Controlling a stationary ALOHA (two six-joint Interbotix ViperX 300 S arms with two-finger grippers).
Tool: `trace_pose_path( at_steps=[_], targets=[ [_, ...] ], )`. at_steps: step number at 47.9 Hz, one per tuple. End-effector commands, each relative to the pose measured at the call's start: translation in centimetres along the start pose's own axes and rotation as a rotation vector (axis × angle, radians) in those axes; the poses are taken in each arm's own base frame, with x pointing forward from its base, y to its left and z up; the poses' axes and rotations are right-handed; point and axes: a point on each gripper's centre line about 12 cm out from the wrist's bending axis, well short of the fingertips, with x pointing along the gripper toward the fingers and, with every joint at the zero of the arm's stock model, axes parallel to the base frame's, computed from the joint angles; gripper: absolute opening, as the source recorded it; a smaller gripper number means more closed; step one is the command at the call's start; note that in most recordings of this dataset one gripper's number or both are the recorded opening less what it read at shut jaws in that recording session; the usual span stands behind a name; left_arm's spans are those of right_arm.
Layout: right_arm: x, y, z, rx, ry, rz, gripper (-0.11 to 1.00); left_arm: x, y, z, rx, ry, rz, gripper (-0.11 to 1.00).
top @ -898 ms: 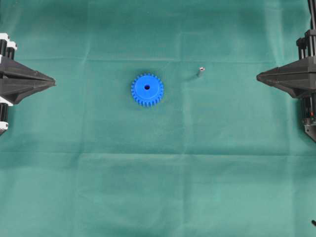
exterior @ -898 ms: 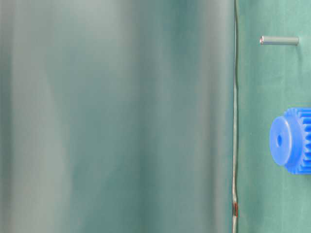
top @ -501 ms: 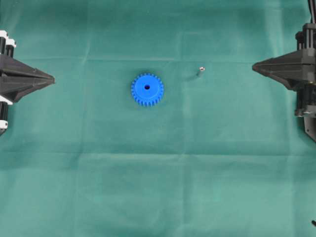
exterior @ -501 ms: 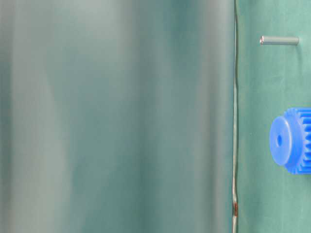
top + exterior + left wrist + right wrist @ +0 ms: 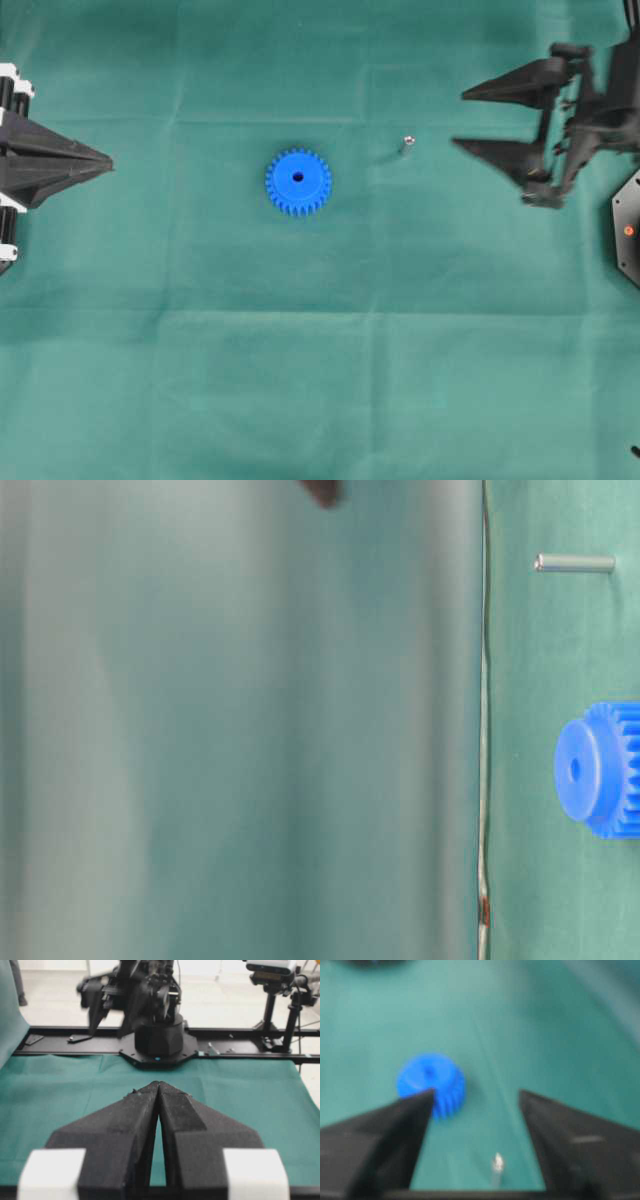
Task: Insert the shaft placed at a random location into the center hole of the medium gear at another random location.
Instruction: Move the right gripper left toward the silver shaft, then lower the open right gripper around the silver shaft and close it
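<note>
The blue medium gear (image 5: 298,182) lies flat on the green cloth, its dark center hole (image 5: 297,177) facing up. The small silvery shaft (image 5: 406,145) stands on end to the gear's right, apart from it. My right gripper (image 5: 460,120) is open, its fingertips a short way right of the shaft and touching nothing. In the right wrist view, blurred, the shaft (image 5: 497,1162) sits low between the spread fingers of the gripper (image 5: 476,1092), with the gear (image 5: 431,1082) beyond the left finger. My left gripper (image 5: 108,160) rests shut and empty at the left edge, fingertips (image 5: 159,1083) pressed together.
The green cloth (image 5: 320,380) covers the whole table, with faint fold lines. The right arm's base (image 5: 160,1035) stands at the far edge in the left wrist view. In the table-level view, the shaft (image 5: 575,563) and gear (image 5: 600,770) show at the right; a dark tip (image 5: 322,492) enters at the top.
My right gripper has gone from shut to wide open and has moved left towards the shaft. The left gripper, gear and shaft have not moved.
</note>
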Motion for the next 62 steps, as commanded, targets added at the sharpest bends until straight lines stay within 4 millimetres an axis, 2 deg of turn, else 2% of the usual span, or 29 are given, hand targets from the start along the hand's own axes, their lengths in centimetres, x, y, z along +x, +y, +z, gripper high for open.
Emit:
trace_pose_path(
  at_steps=[1, 7, 14, 29, 36, 54, 58, 62],
  targets=[
    [1.4, -0.6, -0.5, 0.0, 0.01, -0.02, 0.89, 0.3, 0.0, 0.7, 0.002, -0.017, 0.001, 0.0],
    [3.4, -1.1, -2.7, 0.008, 0.05, -0.038, 0.81, 0.3, 0.0, 0.6, 0.002, -0.014, 0.001, 0.0],
    [5.1, -1.7, -4.5, 0.016, 0.07, -0.057, 0.82, 0.4, 0.0, 0.6, 0.002, -0.009, 0.001, 0.0],
    [7.7, -2.1, -6.6, 0.022, 0.125, -0.067, 0.81, 0.3, 0.0, 0.3, 0.002, 0.003, 0.001, 0.0],
    [8.0, -2.1, -7.3, 0.03, 0.15, -0.072, 0.81, 0.3, 0.0, 0.2, 0.002, 0.011, 0.001, 0.0],
    [7.8, -2.1, -7.5, 0.031, 0.157, -0.072, 0.75, 0.3, 0.0, 0.1, 0.002, 0.021, 0.001, 0.0],
    [7.8, -2.1, -7.6, 0.031, 0.164, -0.073, 0.71, 0.3, 0.0, 0.2, 0.002, 0.018, 0.001, 0.0],
    [7.8, -2.1, -7.7, 0.031, 0.17, -0.071, 0.61, 0.3, 0.0, 0.1, 0.002, 0.02, 0.001, 0.0]
  ],
)
